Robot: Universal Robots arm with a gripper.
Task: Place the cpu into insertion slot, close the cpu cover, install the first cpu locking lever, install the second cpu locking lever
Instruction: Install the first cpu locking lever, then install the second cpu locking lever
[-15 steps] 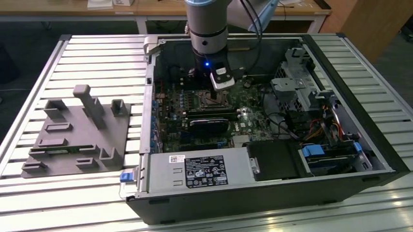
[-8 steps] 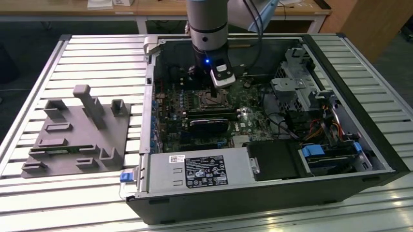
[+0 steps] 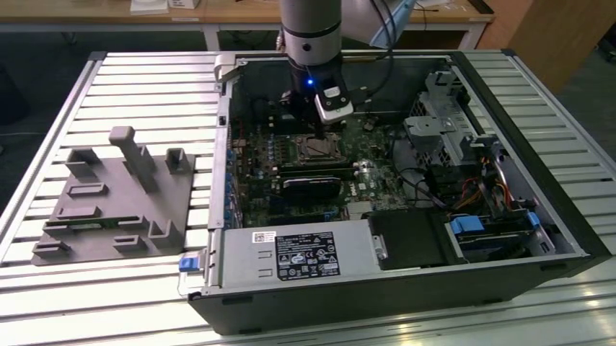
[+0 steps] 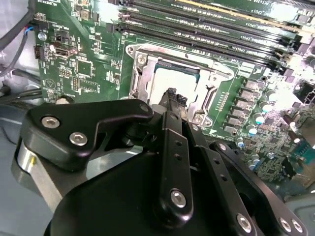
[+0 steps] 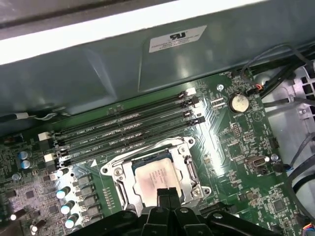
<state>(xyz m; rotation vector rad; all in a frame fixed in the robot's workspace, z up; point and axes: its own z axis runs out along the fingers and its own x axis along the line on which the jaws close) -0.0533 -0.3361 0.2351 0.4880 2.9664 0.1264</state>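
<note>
Cpu [image 5: 153, 178] sits flat in its socket on the green motherboard [image 5: 236, 147], silver cpu cover [image 5: 183, 164] down around it, chip face showing through the window. Pincer [image 4: 170, 93] right above the chip, fingers pressed together, holding nothing. Memory slots [image 5: 128, 129] just beside the socket. Open computer case [image 3: 539, 216] lies on slatted tabletop [image 3: 154, 79].

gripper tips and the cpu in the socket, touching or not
Cannot tell. In both wrist views the gripper overlaps the edge of the cpu, which lies in the socket under the closed cpu cover, but neither view plainly shows contact or a gap.
</note>
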